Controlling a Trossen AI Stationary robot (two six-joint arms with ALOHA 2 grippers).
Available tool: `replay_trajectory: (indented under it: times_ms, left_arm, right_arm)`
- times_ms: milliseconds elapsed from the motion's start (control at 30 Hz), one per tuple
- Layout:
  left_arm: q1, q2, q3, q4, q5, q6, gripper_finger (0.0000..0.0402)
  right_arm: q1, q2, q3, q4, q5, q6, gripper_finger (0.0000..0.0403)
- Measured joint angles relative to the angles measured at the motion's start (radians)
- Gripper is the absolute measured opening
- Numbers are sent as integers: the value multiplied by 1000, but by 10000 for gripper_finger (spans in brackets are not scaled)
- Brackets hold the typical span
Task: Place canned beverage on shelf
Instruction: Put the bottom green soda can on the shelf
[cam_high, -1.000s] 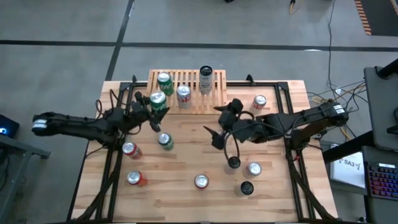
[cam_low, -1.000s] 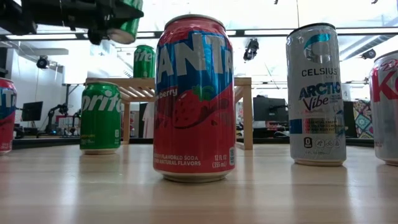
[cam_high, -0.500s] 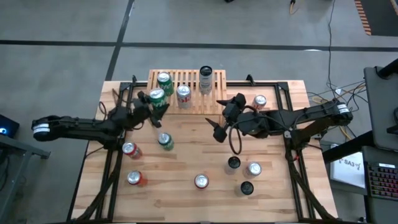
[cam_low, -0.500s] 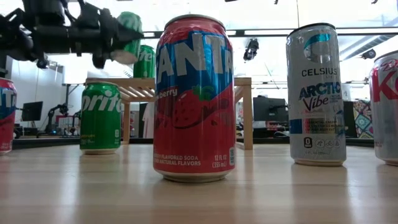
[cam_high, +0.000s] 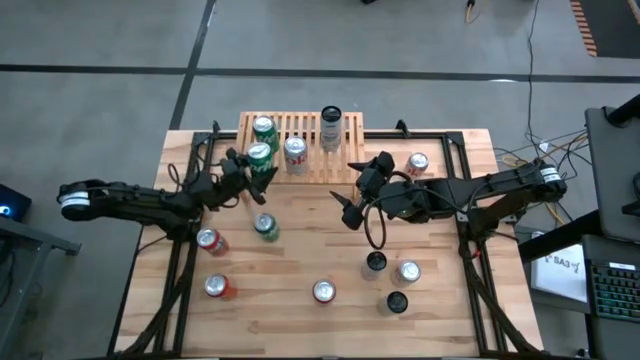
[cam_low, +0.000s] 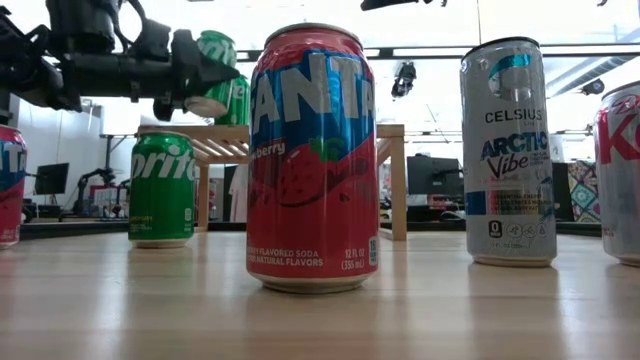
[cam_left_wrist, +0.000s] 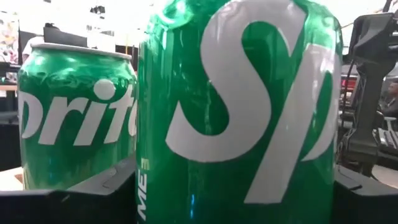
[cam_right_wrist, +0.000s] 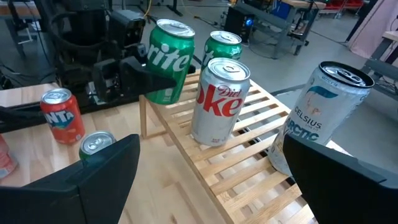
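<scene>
The shelf (cam_high: 312, 165) stands at the table's far middle and bears a Sprite can (cam_high: 264, 130), a Diet Coke can (cam_high: 296, 152) and a Celsius can (cam_high: 331, 125), each standing on its base. My left gripper (cam_high: 252, 166) is shut on a second green Sprite can (cam_high: 259, 156), which hangs just above the shelf's near left corner (cam_right_wrist: 147, 99), beside the first Sprite can (cam_left_wrist: 74, 118). My right gripper (cam_high: 352, 200) is open with nothing between its fingers, raised over the table just near of the shelf's right half. My left gripper pinches the Sprite can's side walls (cam_left_wrist: 149, 180) between its two fingers (cam_right_wrist: 146, 73), about halfway up the can. The fingers come in roughly level from the table's left. The can (cam_low: 212, 85) is lifted clear, close to upright with a slight tilt.
Loose cans stand on the plank table: a Sprite (cam_high: 265, 227), red ones (cam_high: 208, 240) (cam_high: 217, 288) (cam_high: 323, 291) (cam_high: 417, 163), two silver ones (cam_high: 407, 271) and two dark ones (cam_high: 375, 262) (cam_high: 397, 302). Black frame rails (cam_high: 185, 270) run along both sides.
My left gripper has come down and gone a little toward the shelf with the Sprite can still held; the can has sunk to just above the shelf top and stays near upright.
</scene>
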Motion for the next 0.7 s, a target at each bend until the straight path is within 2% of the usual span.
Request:
replay_trajectory:
  times_ms: [533,700]
  left_arm:
    - [0,45,0,-2,-46,73,274]
    - [0,45,0,-2,-145,78,274]
  right_arm:
    - [0,0,-1,0,0,0,384]
    - [0,0,-2,-1,0,1,384]
